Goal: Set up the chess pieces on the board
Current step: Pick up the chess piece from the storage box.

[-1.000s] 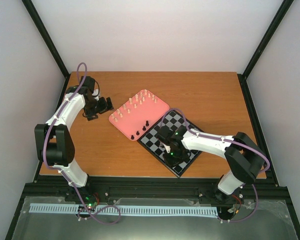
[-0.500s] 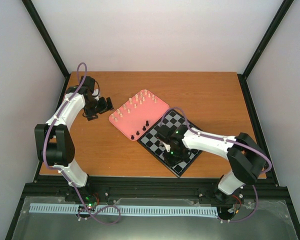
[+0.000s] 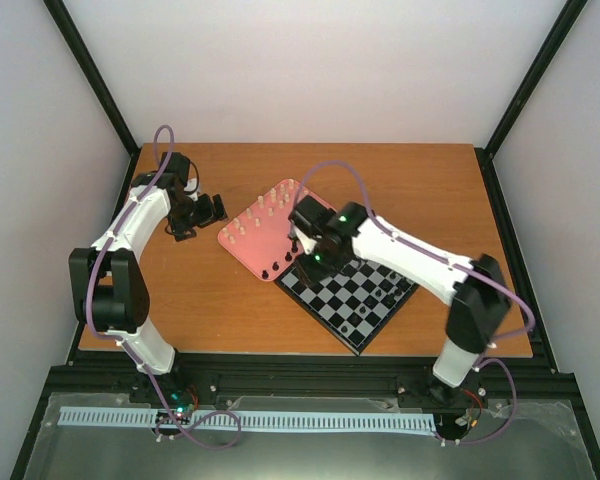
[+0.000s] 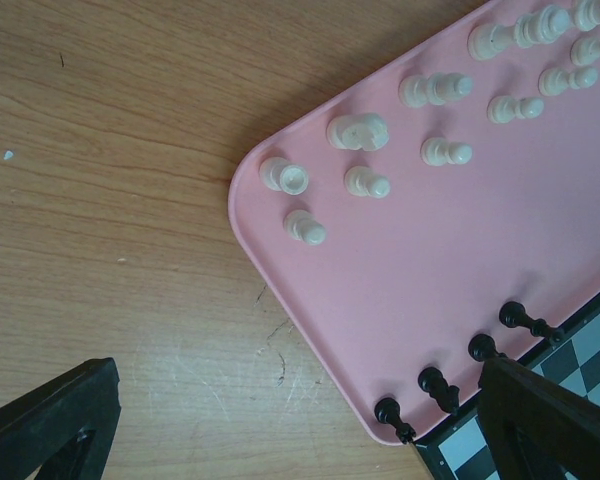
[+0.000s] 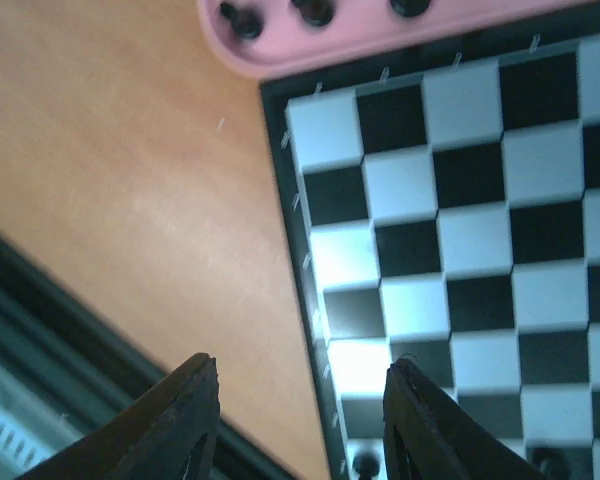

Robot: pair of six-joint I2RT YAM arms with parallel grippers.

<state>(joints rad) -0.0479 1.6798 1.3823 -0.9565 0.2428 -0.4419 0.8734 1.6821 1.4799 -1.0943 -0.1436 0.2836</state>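
table: scratched brown wood, under board | walls: pale | posts: black

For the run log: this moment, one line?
right gripper: open, empty, over board corner | left gripper: open, beside pink tray | cream pieces, four black pieces on tray | board partly set

Pretty sure we're looking at a robotics lab cell here: a left arm and a right arm are sitting bolted to a black rail, with plain white panels and black frame posts boxing in the wooden counter.
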